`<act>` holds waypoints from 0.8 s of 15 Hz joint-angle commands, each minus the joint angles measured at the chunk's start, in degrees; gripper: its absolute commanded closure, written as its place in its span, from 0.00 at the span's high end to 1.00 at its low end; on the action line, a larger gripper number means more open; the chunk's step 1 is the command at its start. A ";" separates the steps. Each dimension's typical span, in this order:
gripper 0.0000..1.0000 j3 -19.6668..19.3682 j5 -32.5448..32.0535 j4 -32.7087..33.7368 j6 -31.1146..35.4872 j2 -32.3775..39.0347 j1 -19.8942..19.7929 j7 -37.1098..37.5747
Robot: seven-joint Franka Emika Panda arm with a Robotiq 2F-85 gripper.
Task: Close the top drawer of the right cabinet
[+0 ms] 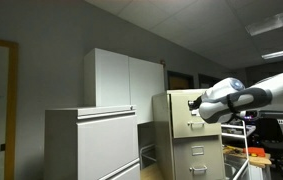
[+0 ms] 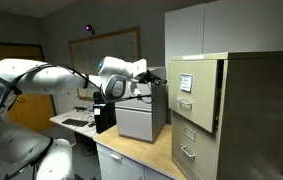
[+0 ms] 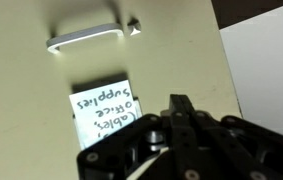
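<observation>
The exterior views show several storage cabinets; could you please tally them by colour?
Seen in an exterior view:
Beige: 1, the right cabinet
Light grey: 1, the low cabinet
White: 1, the tall cupboard
Total: 3
</observation>
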 commanded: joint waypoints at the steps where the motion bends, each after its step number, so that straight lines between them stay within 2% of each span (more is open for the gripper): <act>1: 0.00 1.14 -0.06 6.52 4.82 10.34 1.51 -1.01; 3: 0.00 2.24 -0.93 9.26 6.69 14.96 1.36 -0.77; 6: 0.00 5.17 -2.48 13.66 8.90 21.22 -1.77 -0.90; 12: 0.00 11.88 -5.14 17.06 9.04 24.43 -11.36 -0.87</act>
